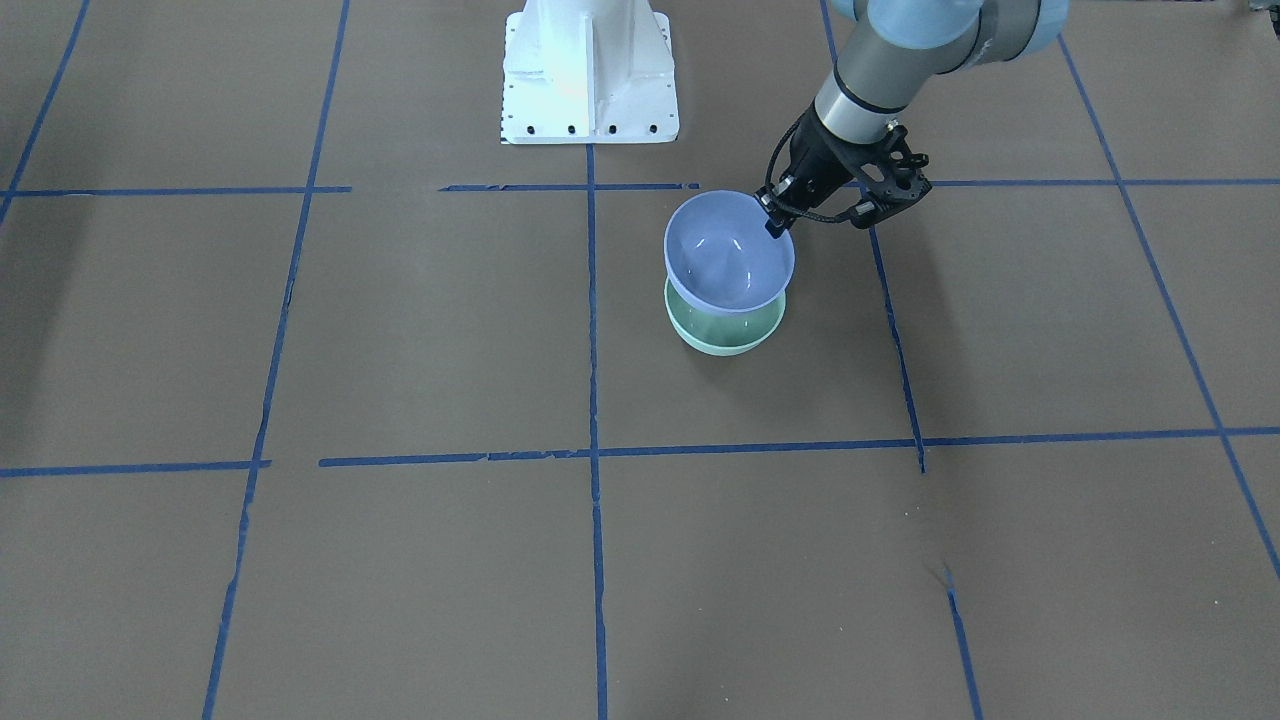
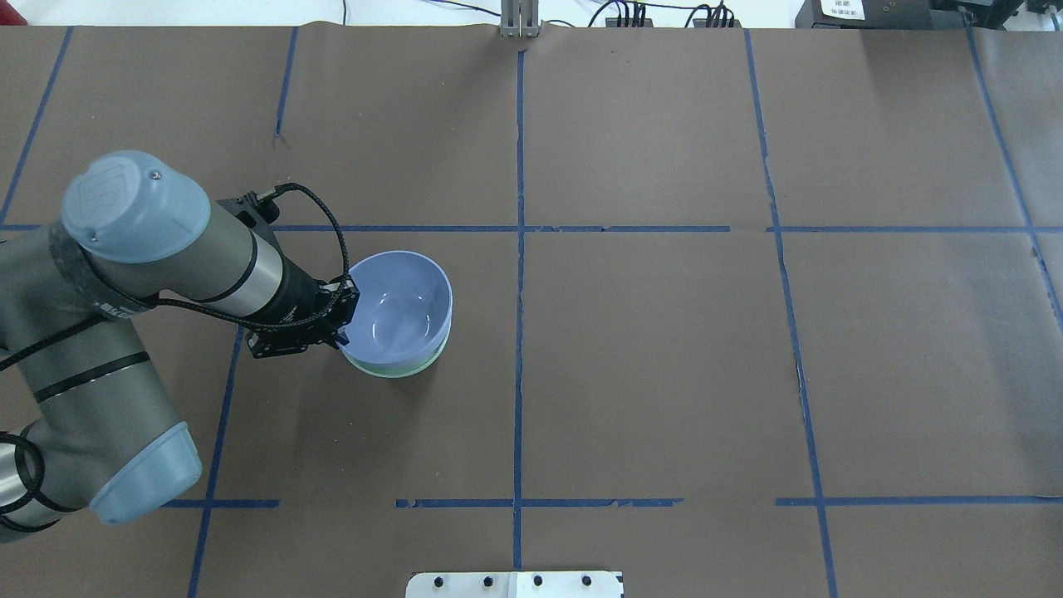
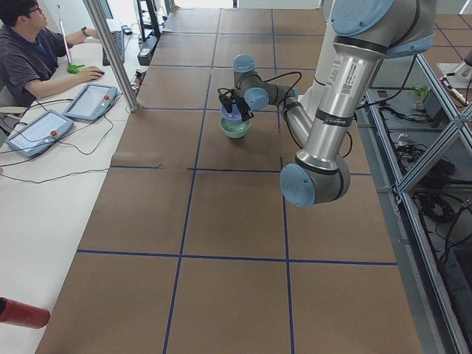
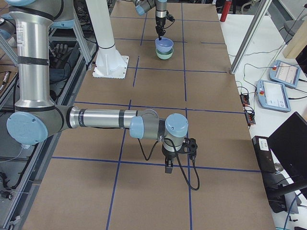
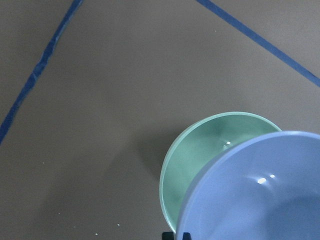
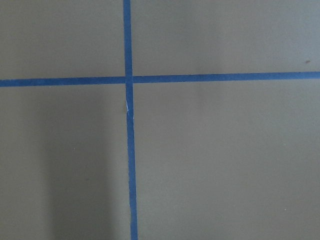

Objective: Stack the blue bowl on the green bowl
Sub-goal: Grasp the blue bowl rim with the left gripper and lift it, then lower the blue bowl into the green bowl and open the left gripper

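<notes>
My left gripper is shut on the rim of the blue bowl and holds it over the green bowl, which stands on the brown table. From overhead the blue bowl covers nearly all of the green bowl. In the left wrist view the blue bowl sits offset over the green bowl. I cannot tell whether they touch. My right gripper hangs over the table far from the bowls; I cannot tell whether it is open.
The white stand stands at the table's robot-side edge. Blue tape lines mark a grid on the brown table. An operator sits at a side desk with tablets.
</notes>
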Tool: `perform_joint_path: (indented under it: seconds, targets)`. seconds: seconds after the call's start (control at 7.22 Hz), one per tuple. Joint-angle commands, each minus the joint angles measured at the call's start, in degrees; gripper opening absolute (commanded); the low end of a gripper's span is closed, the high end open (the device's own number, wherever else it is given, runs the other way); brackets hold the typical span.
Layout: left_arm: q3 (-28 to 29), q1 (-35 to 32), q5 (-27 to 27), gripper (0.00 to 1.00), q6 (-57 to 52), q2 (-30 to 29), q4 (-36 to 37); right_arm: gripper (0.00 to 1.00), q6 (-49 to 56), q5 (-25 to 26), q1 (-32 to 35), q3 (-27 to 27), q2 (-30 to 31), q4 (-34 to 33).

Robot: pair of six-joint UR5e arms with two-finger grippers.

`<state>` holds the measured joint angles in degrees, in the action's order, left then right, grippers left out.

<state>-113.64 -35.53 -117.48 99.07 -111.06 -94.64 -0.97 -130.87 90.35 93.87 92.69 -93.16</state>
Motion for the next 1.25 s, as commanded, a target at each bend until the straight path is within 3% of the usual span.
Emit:
perform_joint_path:
  seconds: [0.0,0.83,1.11]
  targets:
    - [3.32,0.54,1.47,0.0,0.51,-0.38,-0.28,1.0,0.0,0.0,0.09,0.0,0.03,0.0]
    - [5.62,1.86,1.47,0.0,0.51,-0.38,-2.03,1.0,0.0,0.0,0.0,0.0,0.03,0.0]
    - [4.75,1.78,1.56,1.0,0.6,-0.29,-2.12,1.0,0.09,0.0,0.0,0.0,0.03,0.0]
